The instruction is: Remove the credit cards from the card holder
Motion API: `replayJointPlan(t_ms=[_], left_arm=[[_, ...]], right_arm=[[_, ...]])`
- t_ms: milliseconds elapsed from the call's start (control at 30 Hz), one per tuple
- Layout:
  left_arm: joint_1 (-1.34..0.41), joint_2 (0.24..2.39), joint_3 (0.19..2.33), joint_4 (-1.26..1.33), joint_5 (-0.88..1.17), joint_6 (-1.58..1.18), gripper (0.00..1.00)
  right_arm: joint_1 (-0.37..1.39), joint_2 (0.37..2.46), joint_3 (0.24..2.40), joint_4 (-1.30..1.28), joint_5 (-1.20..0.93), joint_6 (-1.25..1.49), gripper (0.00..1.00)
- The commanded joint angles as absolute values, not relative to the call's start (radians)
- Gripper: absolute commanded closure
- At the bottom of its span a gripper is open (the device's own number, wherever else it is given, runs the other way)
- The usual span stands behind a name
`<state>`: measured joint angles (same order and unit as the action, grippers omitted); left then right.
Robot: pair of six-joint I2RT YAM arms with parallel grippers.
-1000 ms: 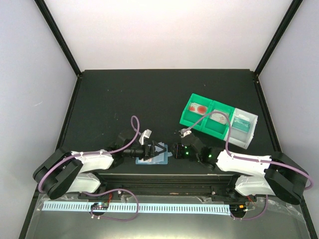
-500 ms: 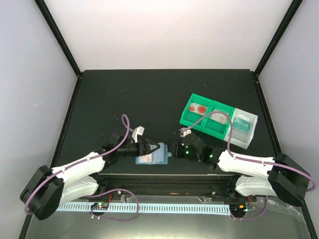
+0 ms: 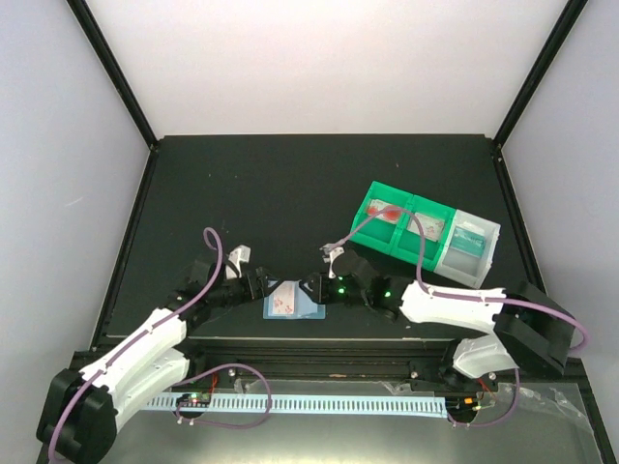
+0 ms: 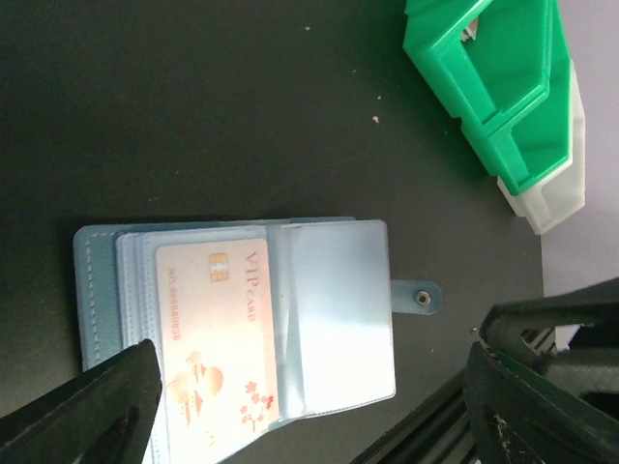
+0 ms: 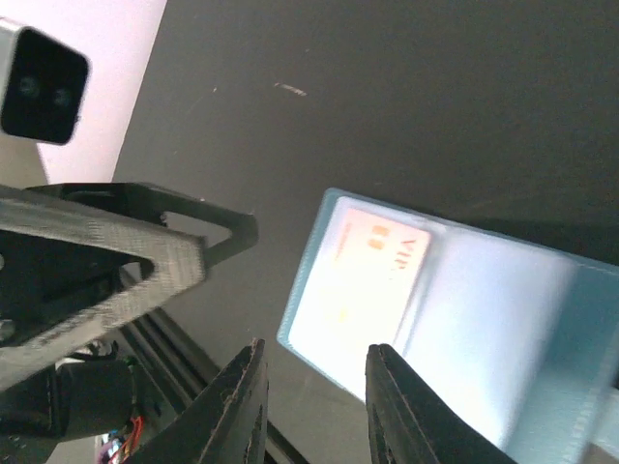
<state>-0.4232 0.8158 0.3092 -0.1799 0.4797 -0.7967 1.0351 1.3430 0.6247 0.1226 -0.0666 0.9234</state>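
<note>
The light blue card holder (image 3: 308, 307) lies open and flat on the black table near the front edge. A whitish-pink card (image 3: 283, 302) with a red mark sits in its left panel, and it shows clearly in the left wrist view (image 4: 215, 333). The holder's other panel (image 4: 338, 309) looks empty. My left gripper (image 3: 257, 286) is open and empty just left of the holder, its fingers (image 4: 87, 406) wide apart either side of it. My right gripper (image 3: 312, 288) is open and empty over the holder's right part. In its own view (image 5: 317, 348) the tips hover by the card-side corner of the holder (image 5: 435, 309).
Two green bins (image 3: 395, 228) and a clear bin (image 3: 472, 247) stand at the right rear, with small flat items inside. A green bin (image 4: 493, 77) also shows in the left wrist view. The black front rail (image 3: 319, 340) runs just in front of the holder's near edge.
My left gripper has drawn back to the left off the holder, which now lies uncovered with the pink card showing. My right gripper has moved left onto the holder's right side.
</note>
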Motion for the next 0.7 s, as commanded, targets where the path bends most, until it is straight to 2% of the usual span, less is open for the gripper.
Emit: replayJointPlan(t_ms=[0, 167, 467, 667], left_arm=[[-0.392, 0.804, 0.269, -0.202, 0.479, -0.782, 0.14], [-0.370, 0.857, 0.245, -0.153, 0.551, -0.784, 0.22], [-0.362, 0.881, 0.208, -0.101, 0.589, -0.793, 0.24], [-0.360, 0.865, 0.185, -0.072, 0.620, -0.815, 0.30]], right_arm=[[1.078, 1.399, 0.699, 0.149, -0.091, 0.920, 0.69], [1.096, 1.473, 0.767, 0.122, -0.101, 0.909, 0.71], [1.097, 1.605, 0.839, 0.062, -0.111, 0.878, 0.71], [1.097, 1.656, 0.853, 0.053, -0.122, 0.869, 0.71]])
